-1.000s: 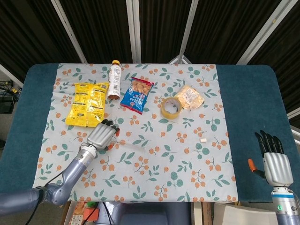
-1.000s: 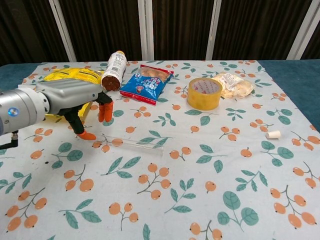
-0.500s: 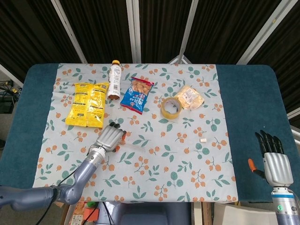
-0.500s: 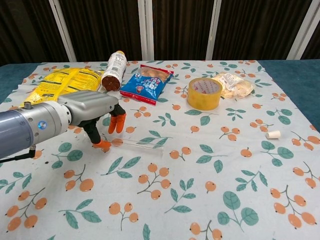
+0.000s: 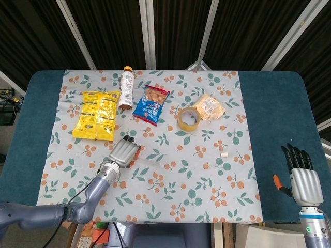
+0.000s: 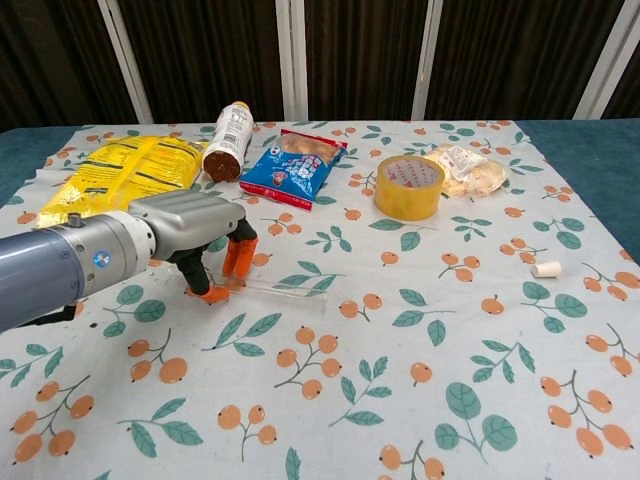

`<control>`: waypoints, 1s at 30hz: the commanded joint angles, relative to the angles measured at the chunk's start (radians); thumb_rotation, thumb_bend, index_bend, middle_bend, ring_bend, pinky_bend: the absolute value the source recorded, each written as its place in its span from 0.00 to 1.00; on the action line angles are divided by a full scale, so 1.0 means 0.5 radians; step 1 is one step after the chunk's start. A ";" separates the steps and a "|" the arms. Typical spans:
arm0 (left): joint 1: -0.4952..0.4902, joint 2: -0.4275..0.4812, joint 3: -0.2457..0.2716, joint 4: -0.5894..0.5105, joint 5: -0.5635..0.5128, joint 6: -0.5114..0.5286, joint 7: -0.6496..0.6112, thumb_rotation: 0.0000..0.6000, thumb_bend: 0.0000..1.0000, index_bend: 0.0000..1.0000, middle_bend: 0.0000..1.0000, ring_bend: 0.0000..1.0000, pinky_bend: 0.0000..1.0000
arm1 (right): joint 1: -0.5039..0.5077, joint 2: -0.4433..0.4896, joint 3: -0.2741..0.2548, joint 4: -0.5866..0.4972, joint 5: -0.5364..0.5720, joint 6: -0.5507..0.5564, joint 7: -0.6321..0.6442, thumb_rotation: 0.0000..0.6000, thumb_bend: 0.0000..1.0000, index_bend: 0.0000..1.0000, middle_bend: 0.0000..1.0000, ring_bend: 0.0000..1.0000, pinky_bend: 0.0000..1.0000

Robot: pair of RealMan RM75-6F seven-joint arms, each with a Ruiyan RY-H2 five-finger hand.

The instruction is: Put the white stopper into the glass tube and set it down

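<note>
The left hand [image 6: 205, 240] reaches palm-down over the near end of the clear glass tube [image 6: 285, 290], lying flat on the floral-clothed worktop [image 6: 400, 380]; its orange-tipped fingers [image 6: 238, 258] are apart around that end (actual contact I cannot tell). The small white stopper [image 6: 546, 268] lies well to the right. The right hand [image 5: 302, 178] hovers over the worktop's blue right side, fingers straight, holding nothing.

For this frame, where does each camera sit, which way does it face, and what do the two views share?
Head view: high above the near edge, looking steeply down on the whole table; both arms show, left robot hand and right robot hand.
Chest view: low at the near edge, looking across and down; only the left robot hand.
Shared: glass tube, white stopper, tape roll.
</note>
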 commanded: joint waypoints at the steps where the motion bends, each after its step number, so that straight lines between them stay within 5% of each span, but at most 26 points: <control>1: -0.011 -0.011 0.011 0.006 -0.017 -0.006 0.007 1.00 0.39 0.51 0.48 0.22 0.17 | -0.002 -0.001 0.001 0.002 -0.003 0.003 0.000 1.00 0.39 0.00 0.00 0.00 0.00; 7: -0.029 -0.032 0.024 0.017 -0.028 0.009 0.009 1.00 0.40 0.54 0.50 0.22 0.17 | -0.005 -0.001 0.005 0.000 -0.003 0.003 0.013 1.00 0.39 0.00 0.00 0.00 0.00; 14: -0.010 -0.072 0.005 0.031 0.052 0.103 -0.088 1.00 0.47 0.67 0.66 0.26 0.18 | -0.008 -0.002 0.004 0.000 -0.015 0.008 0.012 1.00 0.39 0.00 0.00 0.00 0.00; 30: 0.182 0.011 -0.029 0.056 0.668 0.470 -0.859 1.00 0.50 0.69 0.70 0.26 0.19 | 0.035 -0.024 0.028 -0.021 -0.009 -0.040 -0.090 1.00 0.39 0.00 0.00 0.00 0.00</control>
